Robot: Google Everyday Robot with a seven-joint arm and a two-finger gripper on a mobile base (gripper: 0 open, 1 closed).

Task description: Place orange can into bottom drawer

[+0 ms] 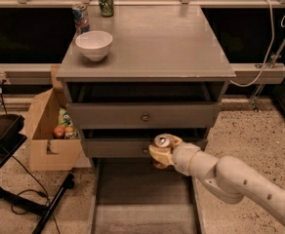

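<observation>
Orange can (pixel 161 142): small gold-orange metallic can with a silver top. It stands roughly upright with the top tilted slightly toward the camera. It is held in the gripper (pixel 160 153), whose tan jaws are closed around its lower body, in front of the middle drawer's front panel and above the rear end of the bottom drawer (pixel 142 196).

Bottom drawer: long, shallow grey tray with low side walls, pulled fully out toward the camera.

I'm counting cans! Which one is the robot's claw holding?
The orange can, gripped in the claw above the bottom drawer. The green can and the blue-and-red can stand far back on the cabinet top.
</observation>
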